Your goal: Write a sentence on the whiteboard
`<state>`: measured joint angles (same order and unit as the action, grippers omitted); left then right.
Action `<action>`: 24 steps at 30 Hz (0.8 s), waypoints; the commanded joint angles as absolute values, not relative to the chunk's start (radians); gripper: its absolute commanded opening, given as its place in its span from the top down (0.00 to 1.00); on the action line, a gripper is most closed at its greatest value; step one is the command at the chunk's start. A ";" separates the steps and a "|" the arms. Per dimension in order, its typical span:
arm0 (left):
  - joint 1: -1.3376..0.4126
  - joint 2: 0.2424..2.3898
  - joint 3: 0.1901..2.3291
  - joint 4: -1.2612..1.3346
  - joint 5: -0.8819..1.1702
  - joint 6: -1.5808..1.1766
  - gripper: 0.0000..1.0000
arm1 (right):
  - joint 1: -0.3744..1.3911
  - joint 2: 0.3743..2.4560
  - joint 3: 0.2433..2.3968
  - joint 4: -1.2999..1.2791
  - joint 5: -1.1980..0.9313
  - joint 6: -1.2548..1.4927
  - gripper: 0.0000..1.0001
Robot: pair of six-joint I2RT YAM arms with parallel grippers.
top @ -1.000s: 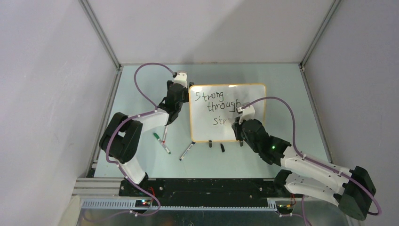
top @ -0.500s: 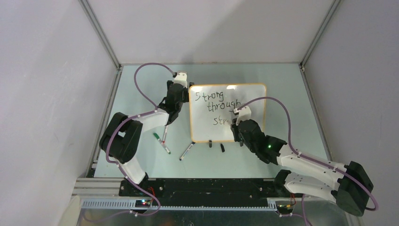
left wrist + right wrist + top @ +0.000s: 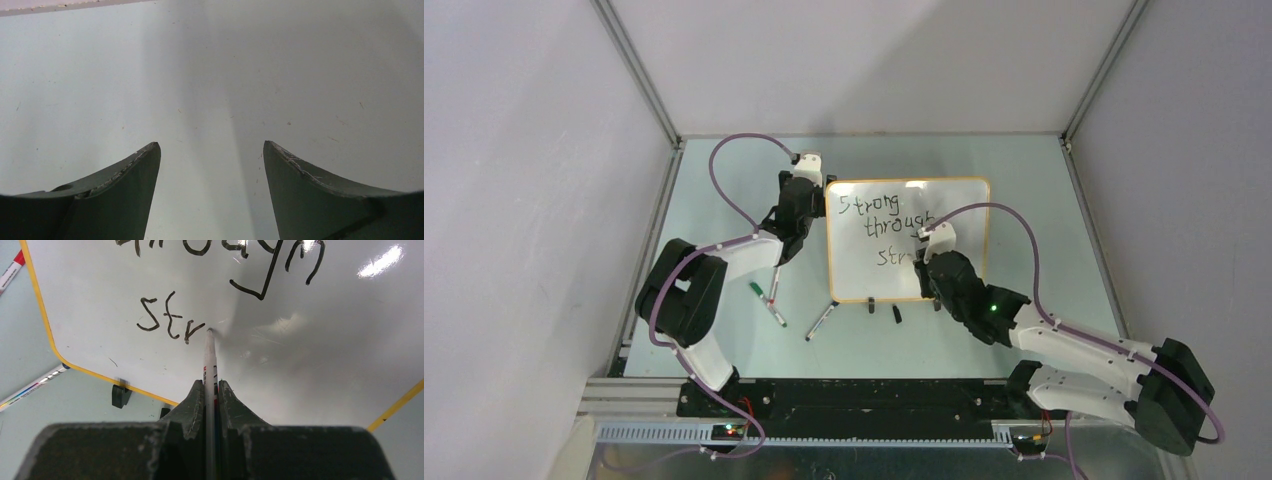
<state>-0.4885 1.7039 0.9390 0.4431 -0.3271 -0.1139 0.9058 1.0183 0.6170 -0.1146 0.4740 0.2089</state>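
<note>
While the third line is unfinished, the whiteboard (image 3: 856, 275) is seen standing tilted on the table (image 3: 1024, 200) between the two arms, nearer the far side than the bases. The sentence (image 3: 884, 215) is written on it in three staggered lines. "Strong" and "through" are complete, and only "Str" (image 3: 170, 317) is set down on the lowest line. Roughly two thirds of the job is judged done, and the rest of that last word is left to be written (how long it will be cannot be read from the board).

A marker (image 3: 210, 360) is clamped between the fingers of the right gripper (image 3: 211, 385), which are pressed tight against its barrel. Its tip appears to be touching the board just beside the "r". The left gripper (image 3: 211, 147) is held with its fingers apart and nothing between them, over bare table close to the board's left edge.

Counted outward:
- One board is present, with three lines of lettering.
- One marker is in the grip.
- Three loose markers lie on the table off the board's near-left corner, two (image 3: 774, 305) well to the left and another (image 3: 821, 322) closer to the corner.
- One green cap is on the end of one of them.
- One small black piece (image 3: 897, 313) lies just off the near rim.
- Black clip feet are fixed on the near rim, and one (image 3: 119, 395) is plainly seen from the right wrist.
</note>
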 commanded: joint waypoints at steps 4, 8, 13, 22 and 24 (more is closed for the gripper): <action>-0.492 1.686 0.938 0.483 -0.315 -0.115 0.19 | 0.899 1.051 0.672 -0.120 0.501 0.217 1.00; -0.491 1.686 0.938 0.482 -0.315 -0.115 0.19 | 0.900 1.047 0.672 -0.139 0.500 0.227 1.00; -0.491 1.686 0.938 0.482 -0.315 -0.115 0.19 | 0.904 1.043 0.672 -0.166 0.496 0.246 1.00; -0.491 1.686 0.939 0.483 -0.316 -0.115 0.19 | 0.912 1.036 0.672 -0.206 0.511 0.267 1.00; -0.491 1.686 0.937 0.482 -0.315 -0.115 0.18 | 0.911 1.036 0.672 -0.210 0.523 0.268 1.00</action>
